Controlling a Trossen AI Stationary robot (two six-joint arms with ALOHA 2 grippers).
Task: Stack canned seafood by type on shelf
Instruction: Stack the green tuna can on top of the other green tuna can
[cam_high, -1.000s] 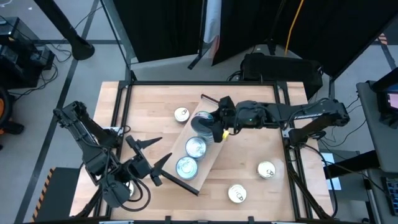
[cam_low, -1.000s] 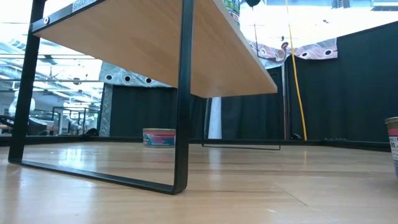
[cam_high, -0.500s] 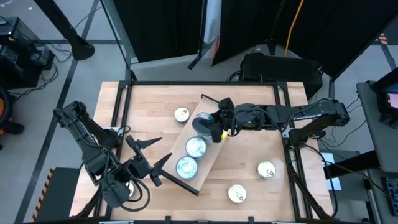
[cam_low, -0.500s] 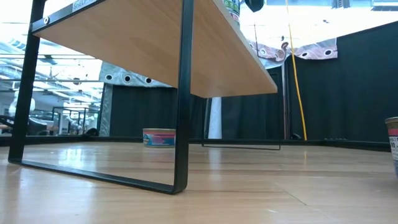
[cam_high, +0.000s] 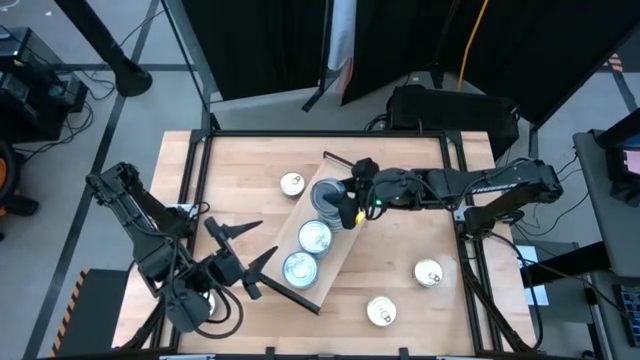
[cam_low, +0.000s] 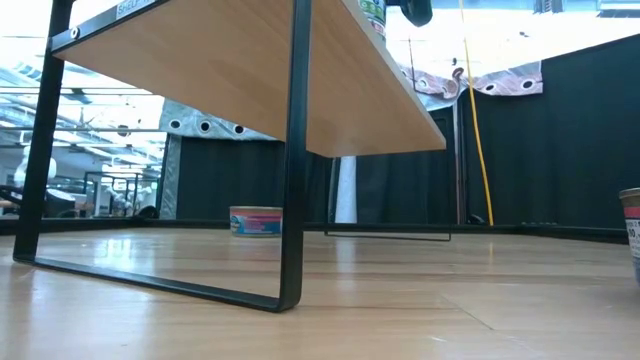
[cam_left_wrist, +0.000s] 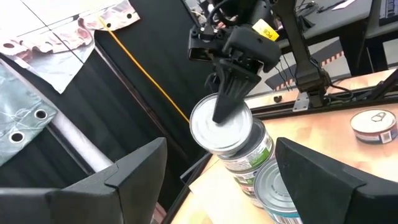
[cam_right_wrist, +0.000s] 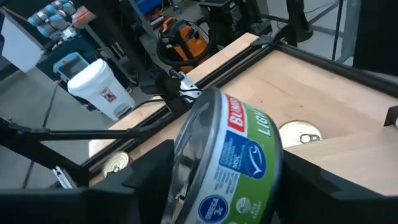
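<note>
The shelf (cam_high: 318, 262) is a light board lying slantwise across the table, carried on dark rail legs (cam_low: 292, 150). On it stand blue-topped tins (cam_high: 315, 237) (cam_high: 300, 268) and, at its far end, a stack of tins (cam_left_wrist: 252, 158). My right gripper (cam_high: 342, 200) reaches in from the table's right and is opening on the tilted top tin (cam_left_wrist: 219, 130) of that stack. My left gripper (cam_high: 250, 243) hangs open and level off the shelf's left side, with nothing between its fingers. My right gripper is letting go of the top tin's flat faces. One finger (cam_left_wrist: 225, 99) lies across the silver face (cam_left_wrist: 208, 134); the tin hides the other. The fingers slant down from the table's right. The tin sits tilted, its lower rim (cam_left_wrist: 239, 149) on the stack; its green label (cam_right_wrist: 239, 158) shows between my fingers.
Four pale pull-tab tins lie loose on the table: one by the shelf's far end (cam_high: 292, 183), two at the near right (cam_high: 428, 272) (cam_high: 381, 311), one under my left arm. A black frame (cam_high: 200, 170) borders the tabletop. A low tin (cam_low: 256, 221) stands beyond the shelf's leg.
My right gripper has tipped its fingers further downward over the stack at the shelf's far end and drawn back a little toward the table's right. More of the top tin's round face shows from above.
</note>
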